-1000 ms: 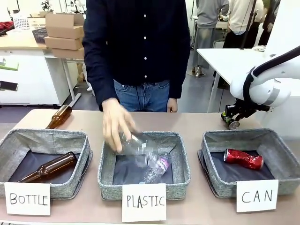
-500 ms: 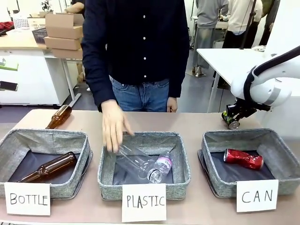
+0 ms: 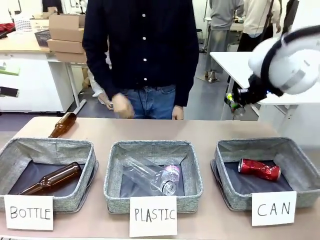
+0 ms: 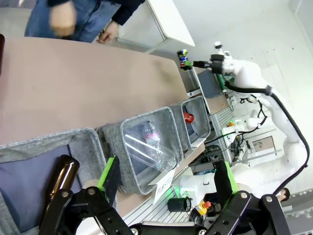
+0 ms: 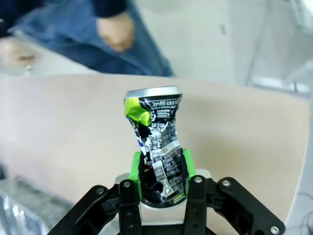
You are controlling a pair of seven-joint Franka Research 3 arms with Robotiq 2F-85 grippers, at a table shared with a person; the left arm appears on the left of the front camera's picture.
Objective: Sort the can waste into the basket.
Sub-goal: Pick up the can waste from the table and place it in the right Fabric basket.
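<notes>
High above the table's far right, the right gripper (image 3: 235, 101) pinches the dark can (image 5: 155, 147), mid-carry. Next it should swing over the CAN basket (image 3: 300, 159), beside the red can (image 3: 259, 169), and release.

Tan table (image 3: 210, 127) carries three grey fabric baskets in a row: BOTTLE basket (image 3: 15, 150) at robot's left, PLASTIC basket (image 3: 112, 172) in the middle, CAN basket (image 3: 300, 157) at right. A white handwritten card stands in front of each. One brown glass bottle (image 3: 62, 124) lies directly on the tabletop just behind the BOTTLE basket.
</notes>
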